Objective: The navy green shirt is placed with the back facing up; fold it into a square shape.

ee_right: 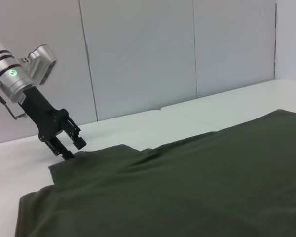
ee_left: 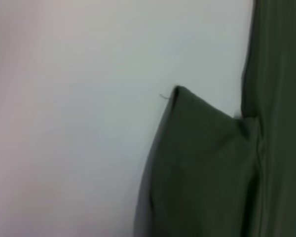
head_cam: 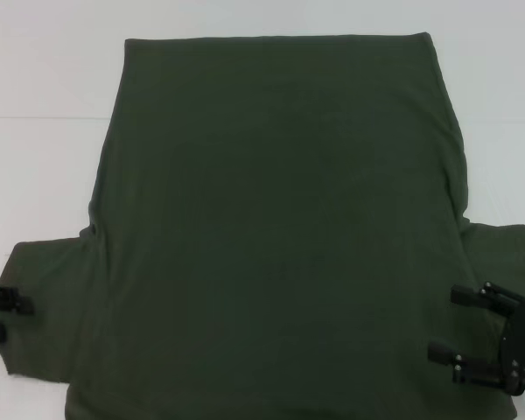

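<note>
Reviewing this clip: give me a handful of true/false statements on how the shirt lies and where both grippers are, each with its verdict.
1. The navy green shirt lies spread flat on the white table. True.
2. Cream lettering shows on the shirt's upper side. False: the side facing up is plain.
3. The left gripper is at the edge of the shirt's left sleeve. True.
4. The right gripper hovers over the far hem of the shirt. False: it is at the near right side, by the right sleeve.
5. The right gripper's fingers are spread apart. True.
6. The sleeves are already folded onto the body. False: both still stick out sideways.
</note>
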Controlling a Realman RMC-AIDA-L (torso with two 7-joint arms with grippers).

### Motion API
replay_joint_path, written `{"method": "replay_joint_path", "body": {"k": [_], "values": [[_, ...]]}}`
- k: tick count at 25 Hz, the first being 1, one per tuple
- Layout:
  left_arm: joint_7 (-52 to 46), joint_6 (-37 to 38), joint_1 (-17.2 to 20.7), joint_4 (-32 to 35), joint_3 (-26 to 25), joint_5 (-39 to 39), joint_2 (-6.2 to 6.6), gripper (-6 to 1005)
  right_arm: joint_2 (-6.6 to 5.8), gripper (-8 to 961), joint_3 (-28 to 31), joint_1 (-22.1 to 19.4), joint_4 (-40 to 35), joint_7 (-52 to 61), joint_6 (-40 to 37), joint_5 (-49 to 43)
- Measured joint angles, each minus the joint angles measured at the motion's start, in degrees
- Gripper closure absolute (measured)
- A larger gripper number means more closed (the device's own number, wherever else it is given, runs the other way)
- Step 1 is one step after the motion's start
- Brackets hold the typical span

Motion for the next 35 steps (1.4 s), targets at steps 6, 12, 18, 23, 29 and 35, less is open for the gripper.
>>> {"method": "replay_joint_path", "body": {"k": [6, 12, 18, 23, 29, 35], "values": [[-0.2, 0.6, -0.4, 0.9, 0.1, 1.9, 0.12, 397, 0.00, 28, 0.0, 0.1, 0.0, 0.0, 0.0, 0.0], [-0.2, 1.5, -0.4, 2.6, 0.0, 2.6, 0.25, 350, 0.00, 28, 0.1, 0.1, -0.1, 0.0, -0.3, 0.0], [-0.9, 2.0, 0.0, 3.3, -0.3, 3.2, 0.77, 348, 0.00, 28, 0.1, 0.1, -0.1, 0.0, -0.3, 0.0], [-1.0, 1.4, 0.0, 3.0, 0.1, 4.2, 0.65, 347, -0.03, 28, 0.2, 0.0, -0.1, 0.0, -0.4, 0.0], [-1.0, 0.5, 0.1, 2.8, 0.1, 4.3, 0.45, 346, -0.09, 29, 0.2, 0.1, -0.1, 0.0, -0.4, 0.0], [-0.7, 0.2, 0.0, 1.8, 0.1, 4.0, 0.37, 345, -0.09, 29, 0.2, 0.1, -0.1, 0.0, -0.3, 0.0]]}}
